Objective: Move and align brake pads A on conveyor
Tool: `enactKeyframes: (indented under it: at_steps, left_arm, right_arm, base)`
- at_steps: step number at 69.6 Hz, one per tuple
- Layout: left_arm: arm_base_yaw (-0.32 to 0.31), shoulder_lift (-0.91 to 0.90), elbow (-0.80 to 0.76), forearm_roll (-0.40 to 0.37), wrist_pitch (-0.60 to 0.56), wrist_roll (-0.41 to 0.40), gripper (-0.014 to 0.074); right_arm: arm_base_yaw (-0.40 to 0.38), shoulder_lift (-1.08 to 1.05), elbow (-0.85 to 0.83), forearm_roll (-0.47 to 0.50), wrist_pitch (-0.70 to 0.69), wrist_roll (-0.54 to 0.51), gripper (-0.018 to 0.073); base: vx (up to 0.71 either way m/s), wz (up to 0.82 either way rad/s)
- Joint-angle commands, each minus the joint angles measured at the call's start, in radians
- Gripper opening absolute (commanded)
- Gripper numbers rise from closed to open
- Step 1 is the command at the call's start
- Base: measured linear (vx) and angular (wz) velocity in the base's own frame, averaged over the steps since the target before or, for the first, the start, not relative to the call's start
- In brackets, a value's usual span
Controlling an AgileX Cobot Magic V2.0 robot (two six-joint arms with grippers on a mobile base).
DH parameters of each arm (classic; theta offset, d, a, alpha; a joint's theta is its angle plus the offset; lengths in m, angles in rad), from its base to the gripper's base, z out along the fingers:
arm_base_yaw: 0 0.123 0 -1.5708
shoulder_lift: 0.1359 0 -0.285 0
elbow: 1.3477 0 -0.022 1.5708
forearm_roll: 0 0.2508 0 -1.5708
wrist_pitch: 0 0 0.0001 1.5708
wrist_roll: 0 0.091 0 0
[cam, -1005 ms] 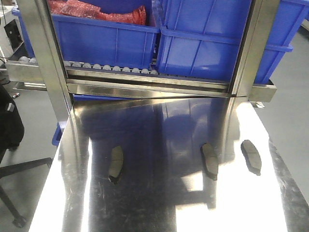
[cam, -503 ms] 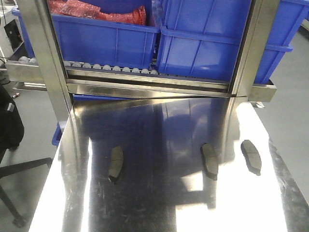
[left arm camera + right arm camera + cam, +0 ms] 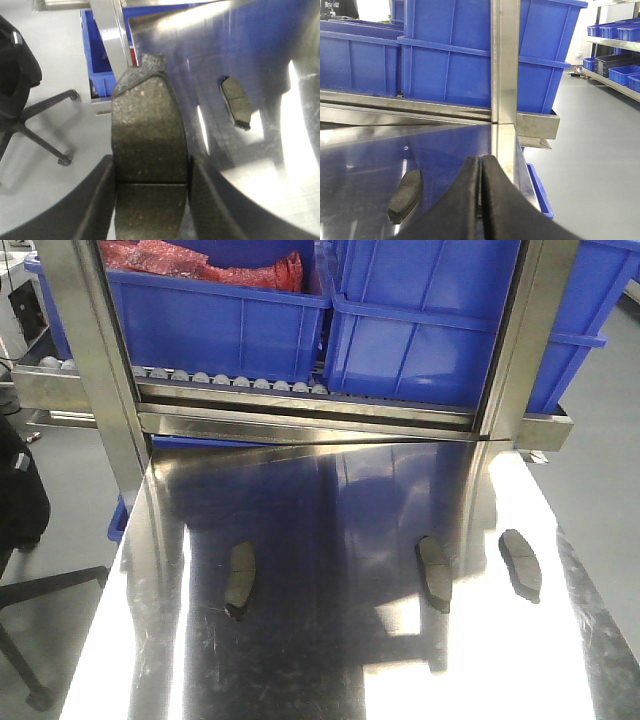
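- My left pincer point(image 3: 150, 162) clamps one brake pad point(image 3: 147, 125) by its long edges, friction face toward the wrist camera. It hangs near the tabletop's point(image 3: 260, 165) left edge, with bare floor and an office chair point(image 3: 20, 100) to one side.
- My right pincer point(image 3: 481, 162) is pressed closed on nothing, low over the steel.
- Three more pads lie apart on the tabletop: the left pad point(image 3: 240, 578), the middle pad point(image 3: 434, 572) and the right pad point(image 3: 521, 562).
- The conveyor shows beyond the tabletop's far edge, and no pad I can see lies on it.
- Only the pad's narrow edges are gripped, so a quick swing could twist it loose and drop it to the floor.
- My right pincer, if it sweeps low, could knock the pad beside it askew.
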State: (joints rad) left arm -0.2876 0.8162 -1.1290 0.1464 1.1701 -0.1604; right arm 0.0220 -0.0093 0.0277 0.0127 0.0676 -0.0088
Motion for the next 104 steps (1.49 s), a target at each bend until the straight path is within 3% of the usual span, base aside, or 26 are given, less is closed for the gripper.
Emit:
enactKeyframes:
  at_steps: [1, 71, 104]
  left_arm:
    - [-0.006, -0.006, -0.021, 0.012, -0.066, -0.007, -0.0006]
    - [-0.006, -0.006, -0.021, 0.012, -0.066, -0.007, -0.0006]
    - [-0.006, -0.006, -0.021, 0.012, -0.066, -0.007, -0.0006]
  right_arm:
    - [-0.004, -0.011, 0.006, -0.004, -0.073, -0.004, -0.0003]
    - [-0.004, -0.011, 0.006, -0.004, -0.075, -0.004, -0.0003]
    - [-0.004, -0.011, -0.056, 0.051, -0.283, -0.001, -0.0003]
  base:
    - [0.0, 0.0]
    - [0.0, 0.0]
    - [0.0, 0.0]
